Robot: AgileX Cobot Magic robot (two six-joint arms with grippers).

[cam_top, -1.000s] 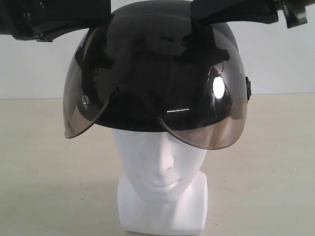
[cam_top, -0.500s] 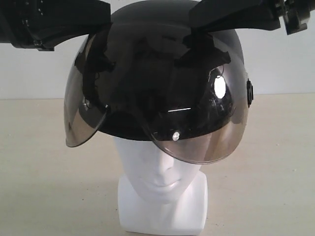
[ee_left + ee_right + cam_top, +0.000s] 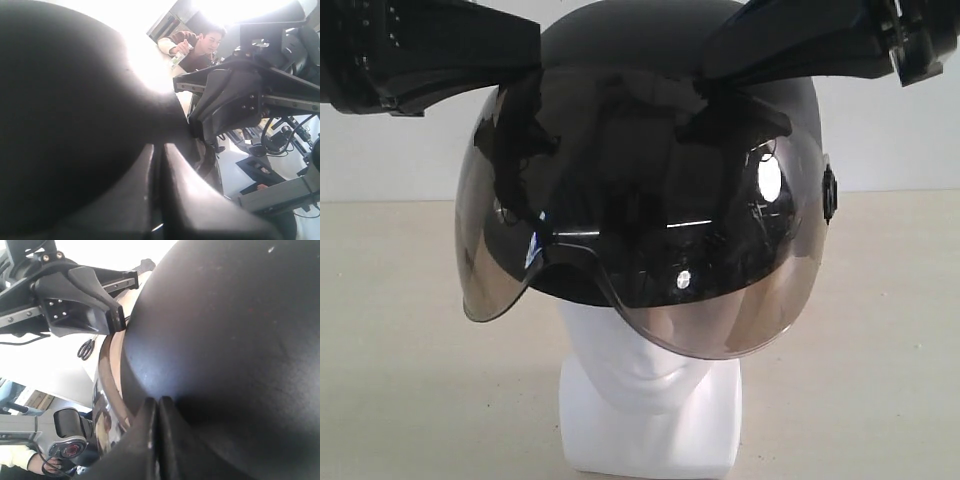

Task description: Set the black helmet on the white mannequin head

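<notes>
Black helmet (image 3: 620, 40), pressed by the closed left and right jaws, sits over the white mannequin head (image 3: 650, 405).

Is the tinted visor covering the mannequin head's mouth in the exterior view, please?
No, the lips of the white mannequin head show bare below the lower edge of the visor of the black helmet.
</notes>
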